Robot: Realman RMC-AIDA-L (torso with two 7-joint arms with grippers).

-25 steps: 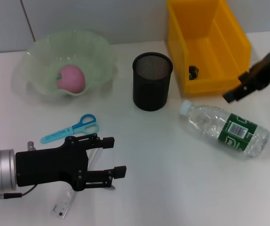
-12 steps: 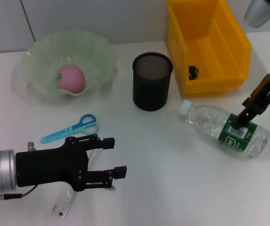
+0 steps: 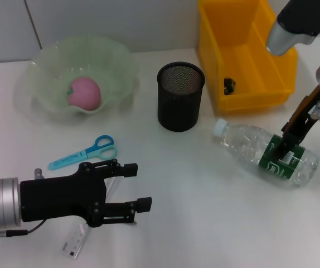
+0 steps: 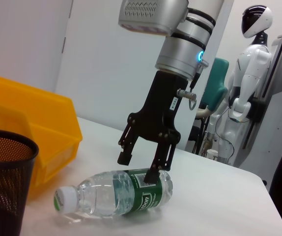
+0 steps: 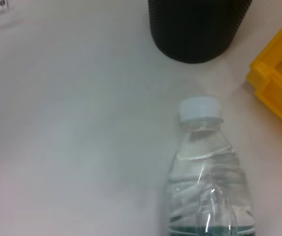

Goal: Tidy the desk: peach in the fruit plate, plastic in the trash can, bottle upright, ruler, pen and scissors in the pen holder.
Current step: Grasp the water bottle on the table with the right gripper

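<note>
Peach [image 3: 84,92] sat in the fruit plate [image 3: 48,61]; my spread right gripper [image 4: 138,166] was just above the lying bottle [image 3: 267,153]; scissors [image 3: 85,152], ruler [image 3: 76,240] waited by my open left gripper [image 3: 133,186].

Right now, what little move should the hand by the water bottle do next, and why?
Probably lower further. The right hand is open, its fingers just above the green label of the clear plastic water bottle, which lies on its side on the white table. It needs a grip before standing the bottle upright. The left hand hangs open over the clear ruler.
</note>
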